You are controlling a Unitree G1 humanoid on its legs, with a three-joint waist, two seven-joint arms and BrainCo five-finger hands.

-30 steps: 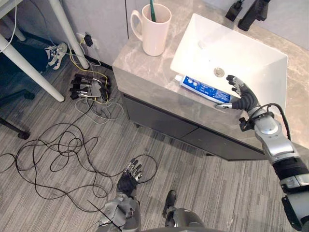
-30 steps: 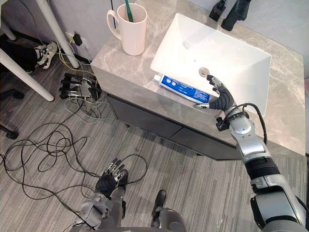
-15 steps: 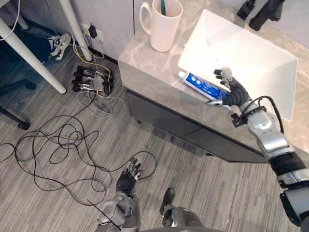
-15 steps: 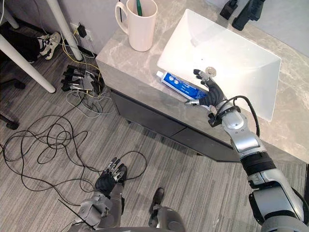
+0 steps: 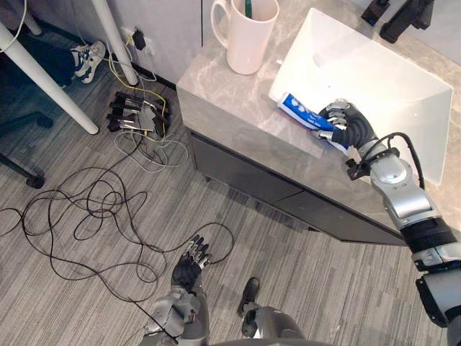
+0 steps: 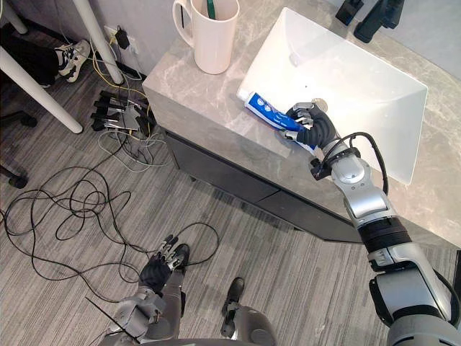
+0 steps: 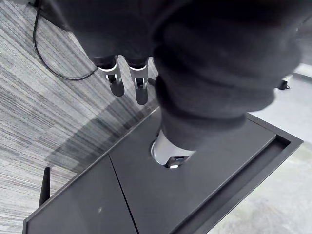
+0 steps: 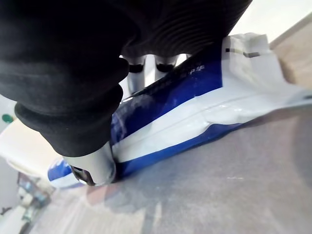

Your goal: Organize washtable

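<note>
Left eye view: the right hand (image 5: 347, 127) has its fingers curled round the right part of the blue-and-white toothpaste tube (image 5: 299, 108). The tube lies along the worktop's (image 5: 230, 97) front strip, against the white basin's (image 5: 403, 86) front rim, its free end toward the mug (image 5: 245, 40) by the left edge. The left hand (image 5: 189, 268) hangs low over the floor. Right eye view: the same clasp. Left wrist view: loosely straight fingers (image 7: 116, 82) above carpet. Right wrist view: the thumb (image 8: 92, 168) presses one side of the tube, the fingers (image 8: 136, 66) the other.
</note>
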